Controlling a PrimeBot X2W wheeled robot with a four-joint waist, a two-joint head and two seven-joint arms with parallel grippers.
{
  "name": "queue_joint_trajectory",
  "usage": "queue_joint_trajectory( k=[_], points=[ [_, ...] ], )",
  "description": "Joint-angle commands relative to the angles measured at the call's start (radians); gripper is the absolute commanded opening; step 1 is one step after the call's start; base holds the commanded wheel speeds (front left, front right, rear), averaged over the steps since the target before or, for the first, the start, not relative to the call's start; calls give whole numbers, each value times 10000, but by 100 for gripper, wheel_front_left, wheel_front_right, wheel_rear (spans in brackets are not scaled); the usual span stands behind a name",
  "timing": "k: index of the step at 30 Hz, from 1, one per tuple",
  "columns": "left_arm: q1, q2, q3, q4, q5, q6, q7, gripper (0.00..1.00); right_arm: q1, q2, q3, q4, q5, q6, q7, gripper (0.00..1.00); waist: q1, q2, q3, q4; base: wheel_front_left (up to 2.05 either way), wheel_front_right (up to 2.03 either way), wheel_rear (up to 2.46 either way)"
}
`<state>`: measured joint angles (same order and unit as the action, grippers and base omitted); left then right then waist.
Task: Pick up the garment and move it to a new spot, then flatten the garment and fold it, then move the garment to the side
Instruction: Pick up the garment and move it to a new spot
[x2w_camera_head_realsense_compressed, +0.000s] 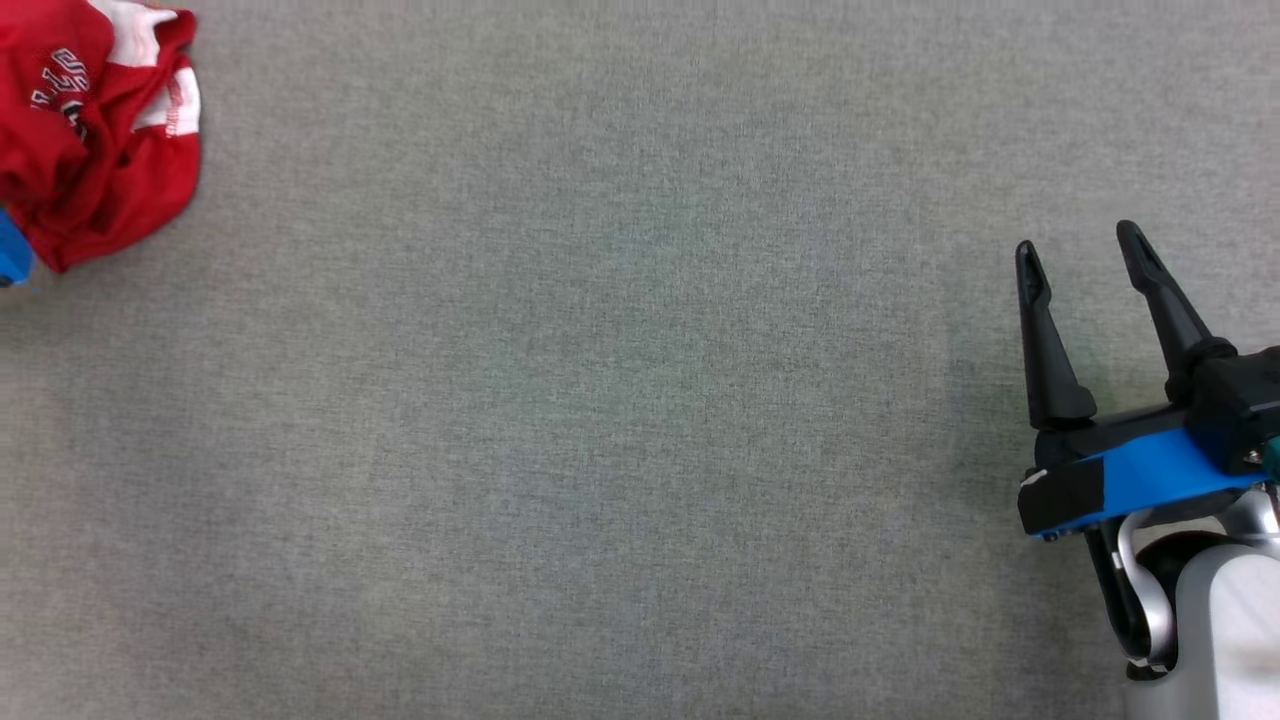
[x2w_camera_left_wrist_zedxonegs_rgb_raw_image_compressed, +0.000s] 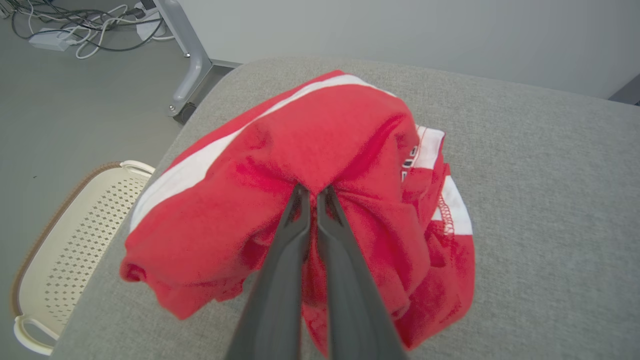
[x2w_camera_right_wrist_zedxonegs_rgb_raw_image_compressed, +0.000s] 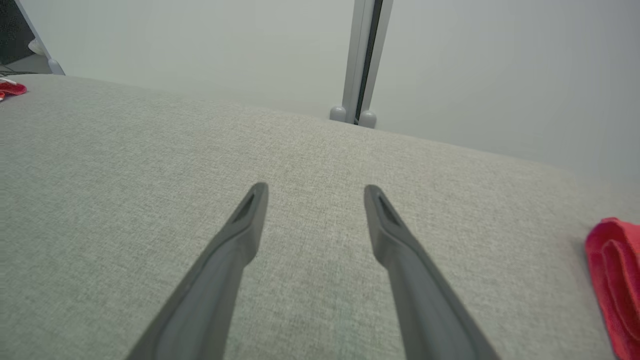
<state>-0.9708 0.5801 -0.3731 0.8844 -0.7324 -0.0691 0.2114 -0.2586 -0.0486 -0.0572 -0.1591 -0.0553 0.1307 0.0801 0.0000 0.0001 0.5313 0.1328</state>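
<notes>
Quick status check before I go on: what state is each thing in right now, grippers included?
garment: crumpled in a heap on the table, not flattened or folded.
left gripper: shut on a fold of the garment.
right gripper: open, holding nothing, over bare table.
basket: beside the table, lower down, visible part empty.

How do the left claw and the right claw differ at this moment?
The left claw is shut, pinching a fold of the red garment; the right claw is open and holds nothing. The left claw is near the edge of the table; the right claw is over its bare middle. Both have long dark fingers.
</notes>
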Motion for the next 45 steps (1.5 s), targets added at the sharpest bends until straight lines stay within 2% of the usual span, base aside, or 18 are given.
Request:
queue_joint_trajectory(
  k=[1,5,13,18,23,28,33,36,39,45],
  points=[
    [-274,140,-115,5,172,-58,-233,0,-89,-36,-65,162,122,1,-159,100,0,-1,-270,-64,0,0,0],
    [-462,210,-270,-92,397,-125,-429,0,-14,-37,-158,456,308,1,-381,100,0,-1,-704,-145,0,0,0],
    [-917,231,-934,-966,1006,-292,-516,0,480,-37,-418,1418,853,1,-964,100,0,-1,-2273,-686,0,0,0],
    [-1092,-147,-1351,-1883,1174,-363,-395,0,799,-37,-700,1871,1145,1,-1257,100,0,-1,-3099,-1202,0,0,0],
    [-715,-908,-1636,-3004,1016,-266,-482,0,1175,-34,-1037,2071,1295,1,-1441,100,0,-1,-3441,-1576,0,0,0],
    [399,-2142,-1899,-3827,611,-15,-1033,0,1548,-31,-1262,2227,1417,1,-1574,100,0,-1,-3456,-1727,0,0,0],
    [2320,-3476,-2392,-3834,180,61,-1923,0,1793,-36,-1241,2426,1562,1,-1706,100,0,-1,-3371,-1844,0,0,0],
    [3516,-4024,-2784,-3426,63,82,-2311,0,1775,-34,-1190,2510,1602,1,-1776,100,0,-1,-3290,-1942,0,0,0],
    [4465,-4456,-3215,-3010,17,5,-2547,0,1688,-36,-1187,2488,1557,1,-1767,100,0,-1,-3206,-1991,0,0,0],
    [5405,-4815,-3746,-2401,129,29,-2945,0,1593,-34,-1169,2444,1446,1,-1717,100,0,-1,-3235,-1969,0,0,0]
  ],
)
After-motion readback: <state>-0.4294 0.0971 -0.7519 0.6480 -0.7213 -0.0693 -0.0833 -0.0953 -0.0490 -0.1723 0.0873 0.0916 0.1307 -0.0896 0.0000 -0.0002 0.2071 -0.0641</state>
